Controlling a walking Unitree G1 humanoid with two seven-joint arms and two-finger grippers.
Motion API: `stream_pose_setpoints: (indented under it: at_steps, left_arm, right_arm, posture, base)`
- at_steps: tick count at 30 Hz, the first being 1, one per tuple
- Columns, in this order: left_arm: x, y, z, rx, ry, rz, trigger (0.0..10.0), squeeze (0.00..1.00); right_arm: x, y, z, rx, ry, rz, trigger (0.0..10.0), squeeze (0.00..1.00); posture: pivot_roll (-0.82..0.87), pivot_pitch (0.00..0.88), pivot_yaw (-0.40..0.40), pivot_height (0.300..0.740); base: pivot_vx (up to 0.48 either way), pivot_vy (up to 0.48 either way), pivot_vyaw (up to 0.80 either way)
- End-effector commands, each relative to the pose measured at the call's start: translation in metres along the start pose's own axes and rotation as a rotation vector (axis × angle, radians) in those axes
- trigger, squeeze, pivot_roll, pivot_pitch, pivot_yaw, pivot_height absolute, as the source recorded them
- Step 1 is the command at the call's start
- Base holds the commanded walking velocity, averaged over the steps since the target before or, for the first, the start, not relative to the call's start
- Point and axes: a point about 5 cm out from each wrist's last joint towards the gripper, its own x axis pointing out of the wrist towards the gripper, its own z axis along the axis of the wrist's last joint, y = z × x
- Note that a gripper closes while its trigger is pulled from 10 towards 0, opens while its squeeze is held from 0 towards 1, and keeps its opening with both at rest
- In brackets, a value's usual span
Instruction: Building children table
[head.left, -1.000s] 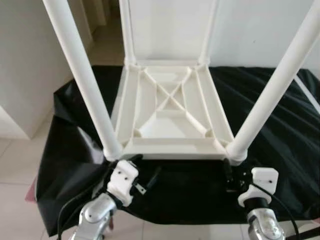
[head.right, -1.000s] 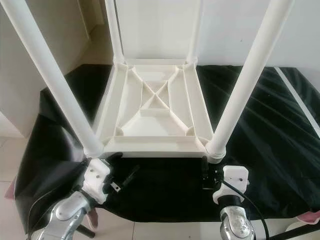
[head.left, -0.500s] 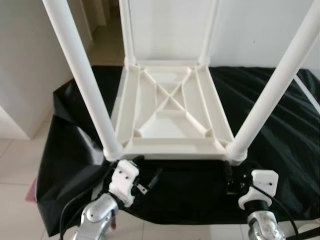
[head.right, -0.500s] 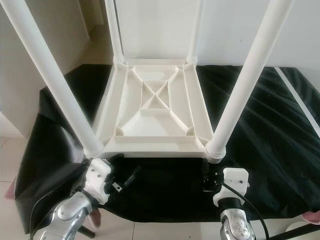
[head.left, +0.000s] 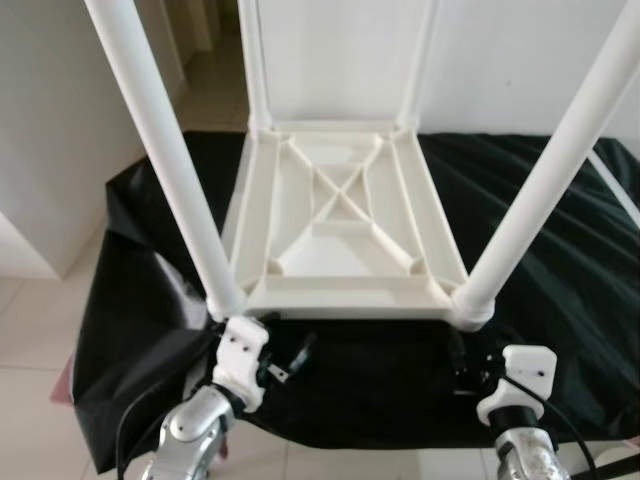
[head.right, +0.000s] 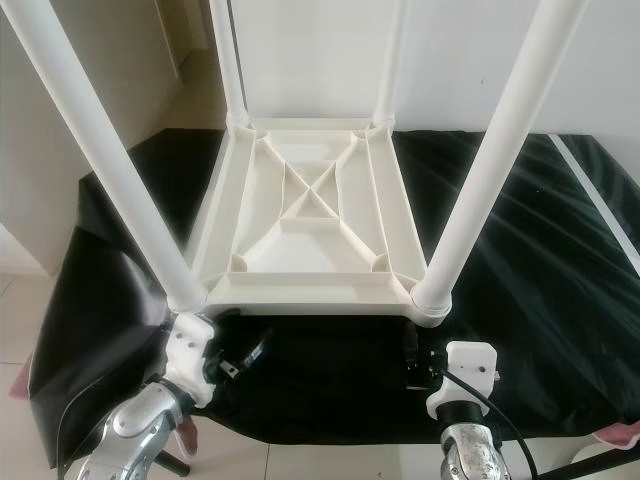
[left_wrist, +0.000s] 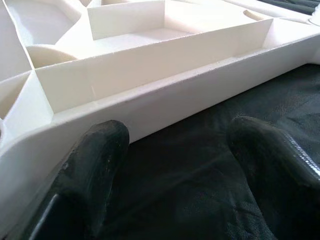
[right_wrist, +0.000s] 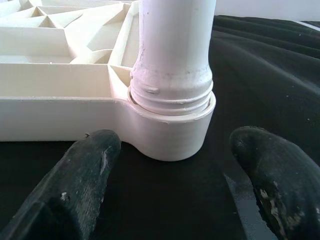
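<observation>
Table (head.left: 340, 235) upside-down on black cloth (head.left: 560, 230); left gripper (left_wrist: 175, 165) & right gripper (right_wrist: 170, 170) jaws wide at near corners

White table (head.left: 345, 225) — upside down, legs up

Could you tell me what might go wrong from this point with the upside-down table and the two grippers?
The left gripper is open with one finger at the table top's near edge; a push could slide it on the loose black cloth. The open right gripper faces the near right leg; knocking its socket could tilt the leg.
</observation>
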Motion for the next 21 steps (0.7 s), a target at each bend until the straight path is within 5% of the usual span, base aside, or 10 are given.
stream_pose_setpoints:
  at_steps: [1,21]
  left_arm:
    - [-0.0007,-0.0004,-0.0012,-0.008,0.014,-0.022,10.0,0.00]
    - [-0.0001,-0.0015,0.0004,-0.013,0.018,-0.028,10.0,0.00]
  right_arm:
    - [-0.0006,0.0001,0.0005,0.001,-0.008,-0.004,10.0,0.00]
    - [0.0003,0.0013,-0.0009,0.004,-0.006,0.004,10.0,0.00]
  posture:
    - [-0.03,0.026,0.012,0.740]
    - [-0.03,0.020,0.011,0.740]
  base:
    - [0.000,0.000,0.00]
    - [0.000,0.000,0.00]
